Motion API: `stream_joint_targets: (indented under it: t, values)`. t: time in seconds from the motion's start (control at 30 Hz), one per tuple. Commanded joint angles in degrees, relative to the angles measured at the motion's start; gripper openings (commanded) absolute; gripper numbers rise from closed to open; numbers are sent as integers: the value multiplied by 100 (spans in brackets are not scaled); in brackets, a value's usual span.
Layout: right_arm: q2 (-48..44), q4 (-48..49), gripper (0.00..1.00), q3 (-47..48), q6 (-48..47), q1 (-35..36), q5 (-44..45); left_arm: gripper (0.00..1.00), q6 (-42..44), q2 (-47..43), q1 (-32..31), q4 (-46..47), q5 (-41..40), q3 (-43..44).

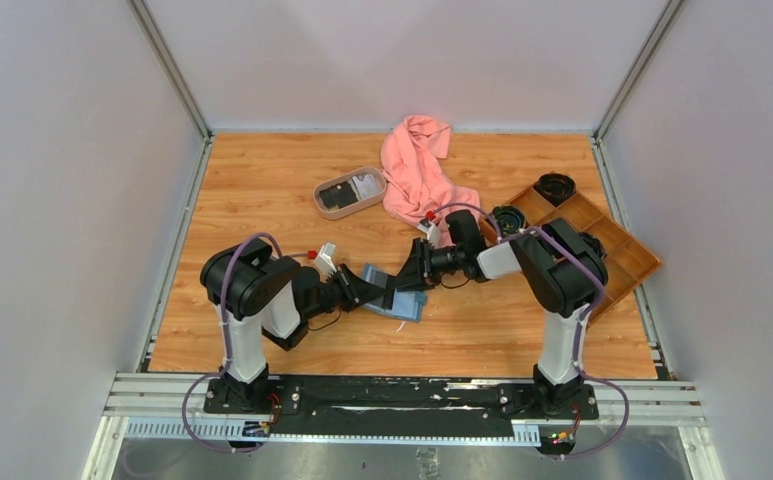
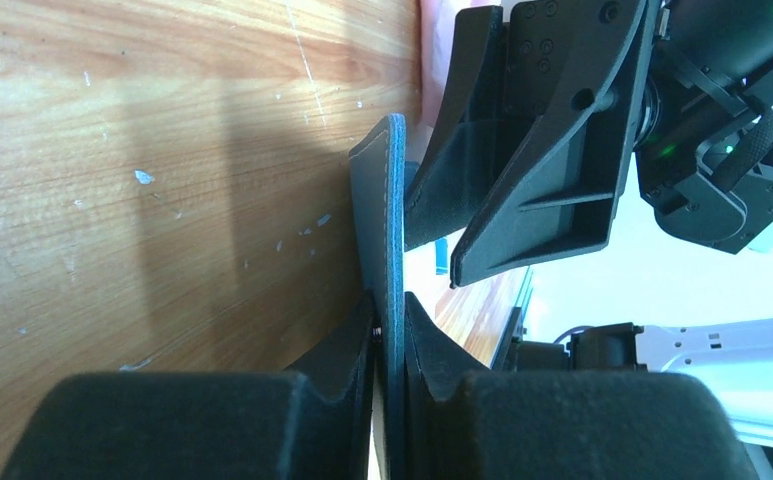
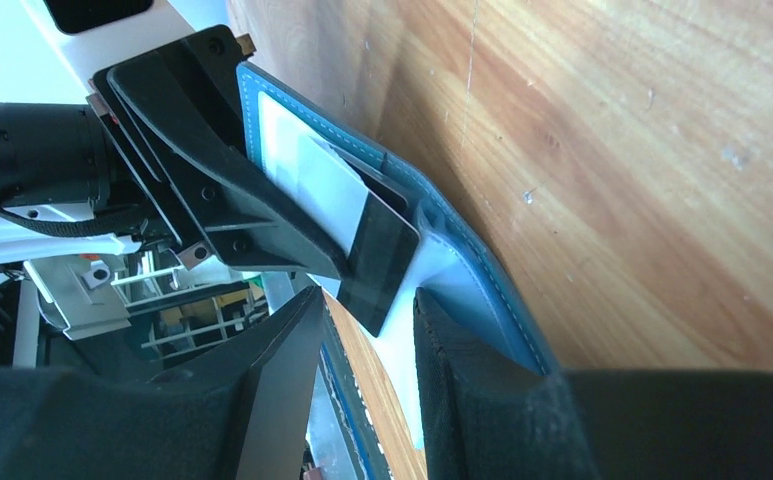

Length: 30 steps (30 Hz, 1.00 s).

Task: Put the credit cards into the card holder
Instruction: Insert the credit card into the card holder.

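L gripper [image 2: 390,325]: jaws closed narrow on one flap of the card holder [image 2: 395,190], pinching it edge-on. The flap looks raised off the table [image 1: 262,180]; exact tilt unclear. R gripper [image 3: 367,330]: jaws approx. half apart, nothing clamped. A gap shows on each side of the card corner poking between them.

Task status:
- Card holder sits centre-front on the table, between the two grippers. It is spread open w/ lighter inner pockets facing R gripper.
- One black card [image 3: 382,250] is part-way into an inner pocket, tilted, w/ lower corner protruding. Judged: insertion begun, card not seated.
- A pale rectangle lies behind it in the pocket area. Card or clear window: cannot tell.
- Other credit cards [image 1: 338,197]: at least one dark and one pale item lie in the oval beige tray [image 1: 320,206]. The tray is well apart from the holder, toward the far side. Judged: most of the task is left.

Arm pose:
- L arm reaches rightward and low, forearm near table level, fingers taking the flap from the side.
- R arm bends leftward from its base, elbow high, wrist low. Its gripper faces L gripper, tips just beside the holder's open face.
- Grippers are near each other; no contact visible.

Surroundings: pink cloth [image 1: 417,170] beyond the holder; wooden compartment tray [image 1: 630,258] at the right edge, behind R arm.
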Motion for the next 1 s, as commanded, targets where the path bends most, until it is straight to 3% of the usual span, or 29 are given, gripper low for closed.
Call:
stream_joint_targets:
  t: [0.0, 0.4, 0.97]
  values:
    - [220, 485, 43, -30, 430, 158, -4, 14, 42, 127, -62, 386, 160, 108]
    - [432, 758, 42, 36, 667, 313, -90, 27, 60, 185, -69, 390, 235, 98]
    - [685, 1985, 40, -50, 1727, 462, -273, 28, 25, 239, -71, 391, 156, 40]
